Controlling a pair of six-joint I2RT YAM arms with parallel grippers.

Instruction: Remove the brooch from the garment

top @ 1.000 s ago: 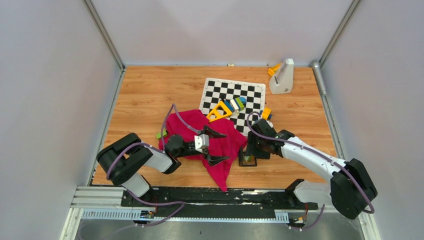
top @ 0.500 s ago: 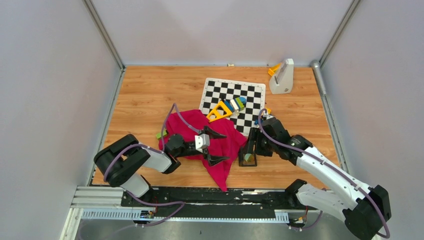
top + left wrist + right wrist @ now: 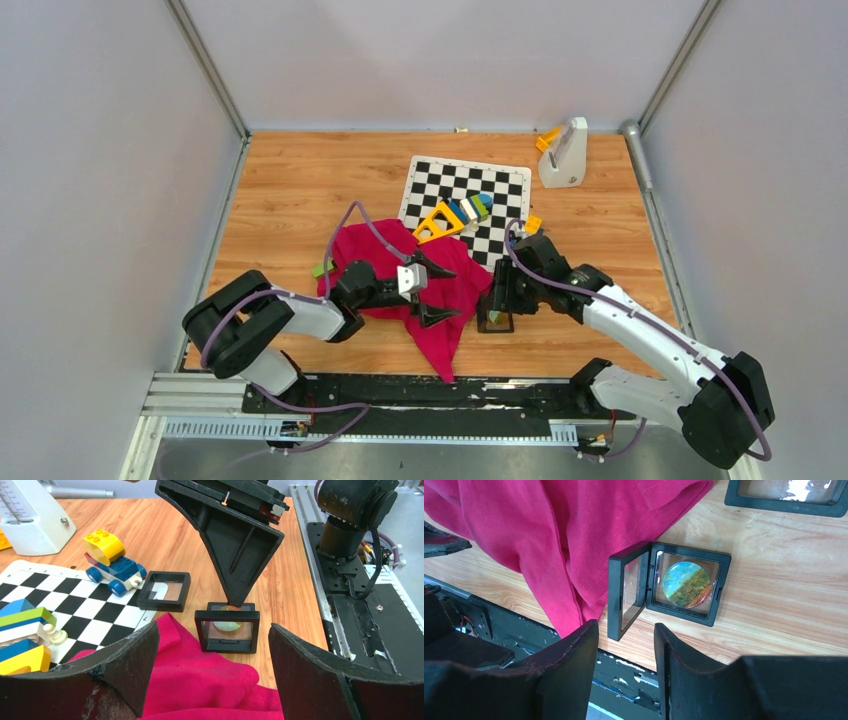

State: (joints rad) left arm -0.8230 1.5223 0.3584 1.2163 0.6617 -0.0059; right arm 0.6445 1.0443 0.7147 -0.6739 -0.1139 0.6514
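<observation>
The brooch [image 3: 686, 584] lies in open black case [image 3: 689, 550] (beside garment [image 3: 539, 525]); left claw [image 3: 214, 630] and right claw [image 3: 626, 626] gape

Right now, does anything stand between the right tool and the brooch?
Nothing visible does. The brooch lies uncovered in the open black case, whose lid is swung aside toward the garment. The garment lies beside the case, not over the brooch. The right tool hangs above, its jaws apart.
</observation>
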